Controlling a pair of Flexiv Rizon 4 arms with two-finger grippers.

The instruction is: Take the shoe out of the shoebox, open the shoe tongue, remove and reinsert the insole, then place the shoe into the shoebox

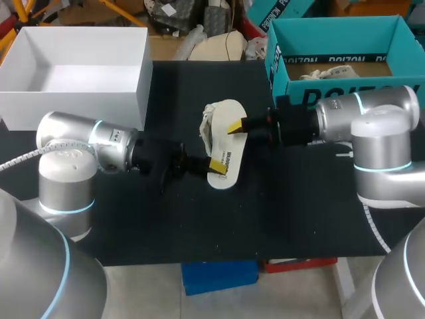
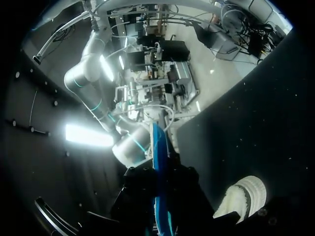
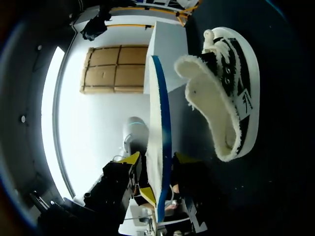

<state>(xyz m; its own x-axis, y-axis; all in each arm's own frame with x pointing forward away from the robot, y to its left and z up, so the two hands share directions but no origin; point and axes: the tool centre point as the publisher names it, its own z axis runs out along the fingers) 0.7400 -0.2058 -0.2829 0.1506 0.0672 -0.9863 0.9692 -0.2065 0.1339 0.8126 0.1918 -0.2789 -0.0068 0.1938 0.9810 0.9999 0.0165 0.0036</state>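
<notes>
Insole (image 3: 158,137) clamped edge-on between the fingers of right claw (image 3: 157,164) and left claw (image 1: 217,166); shoe (image 3: 231,98) lies just beside both.

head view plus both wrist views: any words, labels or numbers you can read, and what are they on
teal box: large black brand lettering on its walls, partly hidden behind the right arm; brand print, so not quoted.
insole: a short line of dark print near the left gripper, too small to read.
shoe: a white side tag with a dark mark, too distorted to read.
No numbers or signs show.
</notes>
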